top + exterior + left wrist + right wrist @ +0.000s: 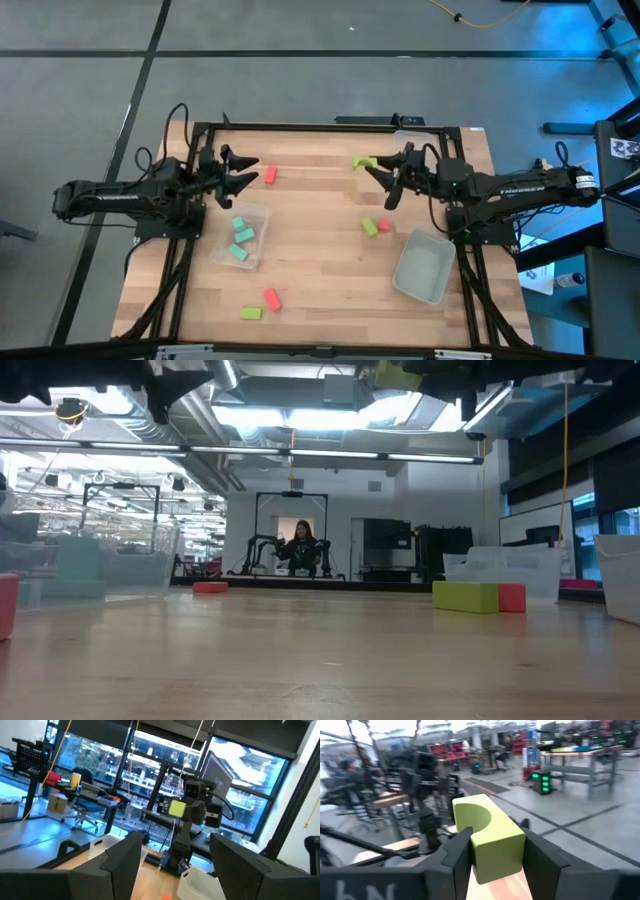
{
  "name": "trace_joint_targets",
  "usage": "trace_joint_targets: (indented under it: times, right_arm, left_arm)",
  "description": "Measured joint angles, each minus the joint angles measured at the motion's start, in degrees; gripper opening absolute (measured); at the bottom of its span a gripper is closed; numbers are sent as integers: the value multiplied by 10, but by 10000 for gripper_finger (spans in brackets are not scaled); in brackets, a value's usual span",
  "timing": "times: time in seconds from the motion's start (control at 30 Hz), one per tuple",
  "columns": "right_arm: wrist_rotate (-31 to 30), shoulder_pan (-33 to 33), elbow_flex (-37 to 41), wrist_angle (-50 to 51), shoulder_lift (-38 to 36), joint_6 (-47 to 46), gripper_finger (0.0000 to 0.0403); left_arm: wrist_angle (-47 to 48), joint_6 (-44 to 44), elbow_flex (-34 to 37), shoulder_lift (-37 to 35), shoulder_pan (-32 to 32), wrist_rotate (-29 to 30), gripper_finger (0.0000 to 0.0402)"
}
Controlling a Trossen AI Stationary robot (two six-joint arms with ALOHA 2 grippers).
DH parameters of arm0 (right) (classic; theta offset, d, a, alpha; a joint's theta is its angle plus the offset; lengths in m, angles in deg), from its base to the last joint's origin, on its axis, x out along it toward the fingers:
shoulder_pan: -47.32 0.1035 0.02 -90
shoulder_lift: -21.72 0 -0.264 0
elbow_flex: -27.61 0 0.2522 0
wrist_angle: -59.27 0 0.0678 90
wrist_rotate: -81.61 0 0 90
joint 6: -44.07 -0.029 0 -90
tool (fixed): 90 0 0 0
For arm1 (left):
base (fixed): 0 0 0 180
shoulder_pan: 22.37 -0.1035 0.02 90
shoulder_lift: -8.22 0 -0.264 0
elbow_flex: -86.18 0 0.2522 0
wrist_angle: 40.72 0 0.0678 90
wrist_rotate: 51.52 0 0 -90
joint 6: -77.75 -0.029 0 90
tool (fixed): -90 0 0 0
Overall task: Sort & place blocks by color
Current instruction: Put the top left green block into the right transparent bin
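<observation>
We see the right gripper (492, 852) pinching a lime block (487, 837) at upper right of the table (320, 290). The block looks light, rigid and smooth-sided; flat opposite faces suit it. The left gripper (240, 172) hangs spread and empty at upper left.

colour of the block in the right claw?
Lime yellow-green block; right wrist view shows it best.

floor (300, 90): grey, dark seam lines, yellow cable (480, 18) at far right
table (320, 270): light wood planks
ceiling (320, 410): bright strip lights, exposed ducts
windows (100, 775): tall, dark frames
furniture: desks, shelving, office chair (85, 815)
far wall (400, 510): white, a person (303, 545) seated before it
</observation>
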Motion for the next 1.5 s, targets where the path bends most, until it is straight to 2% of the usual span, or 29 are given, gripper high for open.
trace_joint_targets:
  times: [0.23,0.4,0.47,0.7,0.9,1.07,1.27,1.37,1.5]
  right_arm:
    - [-56,-23,-60,151,6,9,148]
    - [-133,-48,-108,273,28,4,148]
    - [-146,-71,-127,330,46,-3,148]
    - [-140,-193,-156,500,130,-19,148]
    - [-83,-301,-156,630,165,6,149]
    - [-73,-382,-140,608,177,54,149]
    - [37,-472,-92,525,207,24,149]
    - [71,-488,-82,500,222,9,149]
    - [72,-490,-80,483,249,-18,149]
  left_arm:
    - [-4,5,0,-1,0,-22,225]
    - [-3,6,0,-1,0,-23,225]
    - [-3,6,0,-1,0,-23,225]
    - [-6,6,0,-1,0,-19,225]
    - [-17,6,0,-1,0,21,225]
    - [-34,-3,0,-1,0,55,225]
    - [-46,-12,-1,-1,0,77,225]
    - [-55,-14,-1,-1,0,79,225]
    - [-63,-14,-1,-1,0,90,225]
